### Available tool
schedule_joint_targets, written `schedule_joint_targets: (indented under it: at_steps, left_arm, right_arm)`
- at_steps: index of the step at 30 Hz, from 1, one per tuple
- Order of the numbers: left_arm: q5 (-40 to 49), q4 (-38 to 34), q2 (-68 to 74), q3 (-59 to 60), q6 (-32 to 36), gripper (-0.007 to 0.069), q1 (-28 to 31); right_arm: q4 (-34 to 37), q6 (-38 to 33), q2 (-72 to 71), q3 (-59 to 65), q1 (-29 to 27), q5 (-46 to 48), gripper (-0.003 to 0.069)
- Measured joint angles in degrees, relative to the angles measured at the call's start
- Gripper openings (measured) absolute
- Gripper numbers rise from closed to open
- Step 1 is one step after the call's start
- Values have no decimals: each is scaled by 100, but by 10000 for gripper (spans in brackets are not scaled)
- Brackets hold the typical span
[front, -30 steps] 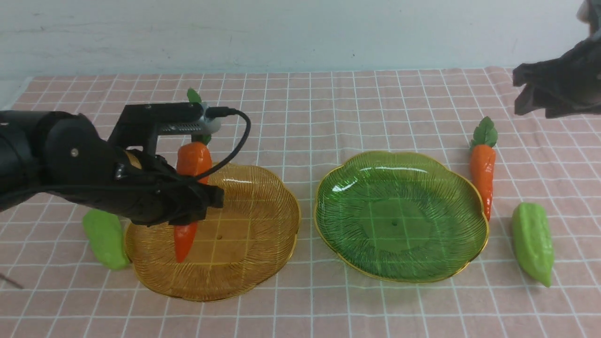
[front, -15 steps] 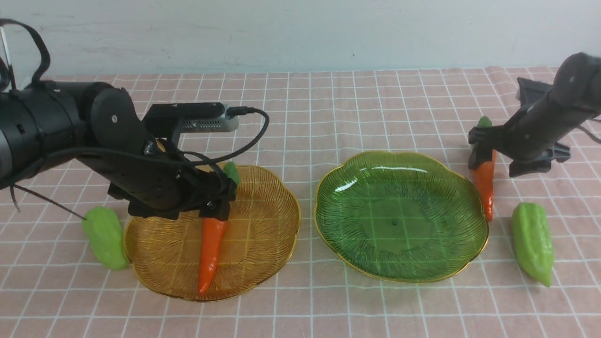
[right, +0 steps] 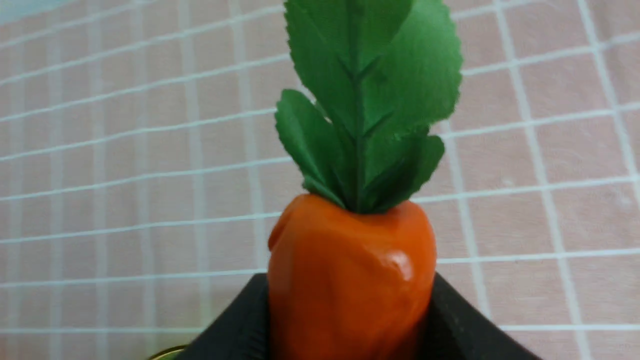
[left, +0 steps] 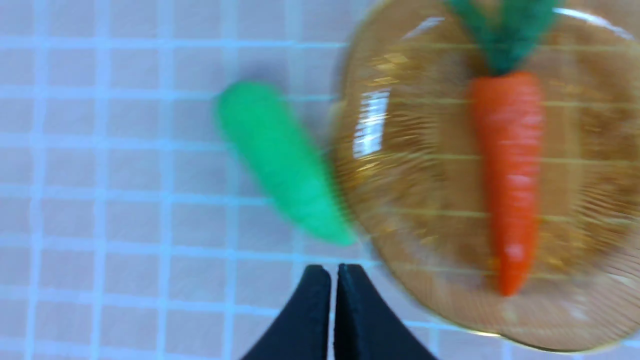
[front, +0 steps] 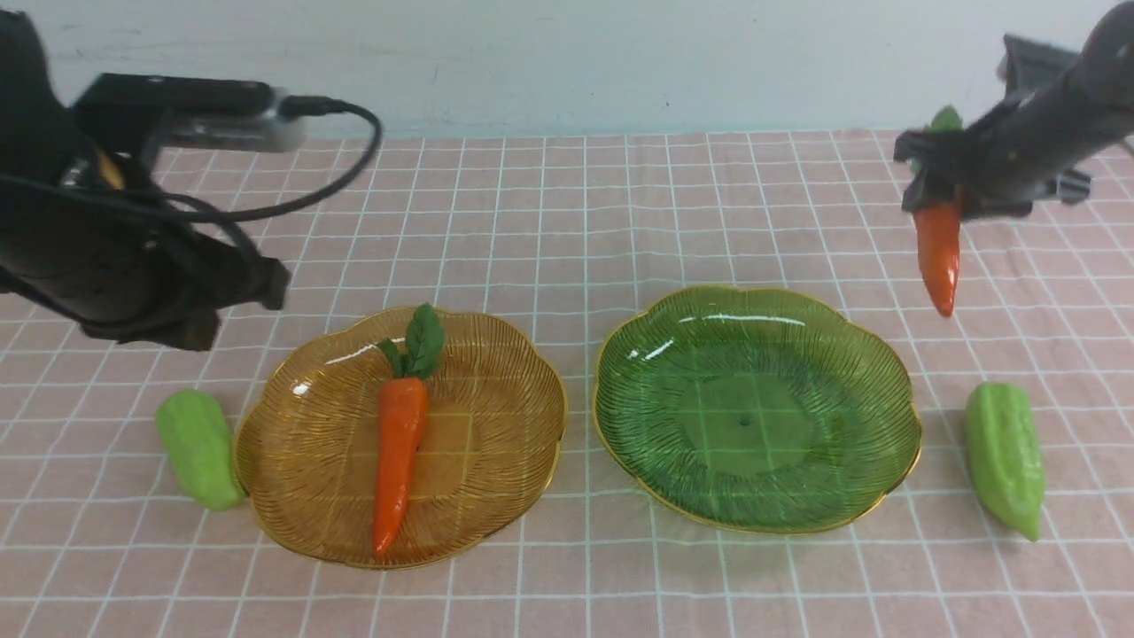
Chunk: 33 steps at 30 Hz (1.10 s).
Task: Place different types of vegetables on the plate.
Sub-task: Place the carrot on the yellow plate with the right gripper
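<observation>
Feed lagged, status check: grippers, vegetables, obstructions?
Left gripper shut, empty. Right gripper shut on carrot, airborne right of green plate. Other carrot on amber plate; gourds on cloth. Nothing blocking.

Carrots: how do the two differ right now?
The left carrot lies flat on the amber plate, free of any tool; the right carrot is clamped in the right tool, in the air. The left carrot's tip points toward the camera; the right carrot hangs tip-down. Both are glossy orange with green leaves.
</observation>
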Motion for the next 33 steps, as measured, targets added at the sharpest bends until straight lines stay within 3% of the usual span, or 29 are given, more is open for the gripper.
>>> schedule_joint_targets:
  at_steps: [8,15,21,24,26,27,29,33]
  left_arm:
    - [-134,-612,-6,622,7,6,1447]
    - [-460,-1524,482,730,485,43,1764]
    - [-768,-1741,841,730,724,216,1764]
    - [-880,-1755,938,730,742,297,1764]
    - [-1067,-1790,1111,730,744,451,1764]
    - [-1067,-1797,1124,730,744,451,1764]
    - [-1127,-1904,1321,730,767,574,1764]
    - [-1240,-2172,1582,730,906,643,1764]
  right_arm:
    - [748,-154,-329,-62,1256,461,316]
    - [744,-253,88,-49,2629,173,316]
    - [744,-255,565,-49,3264,-402,347]
    - [756,-255,793,-49,3454,-589,412]
    - [762,-146,893,-44,3516,-605,472]
    - [762,-115,898,-39,3516,-605,486]
    - [769,-60,872,-45,3504,-496,524]
    - [578,-54,717,-256,3372,279,540]
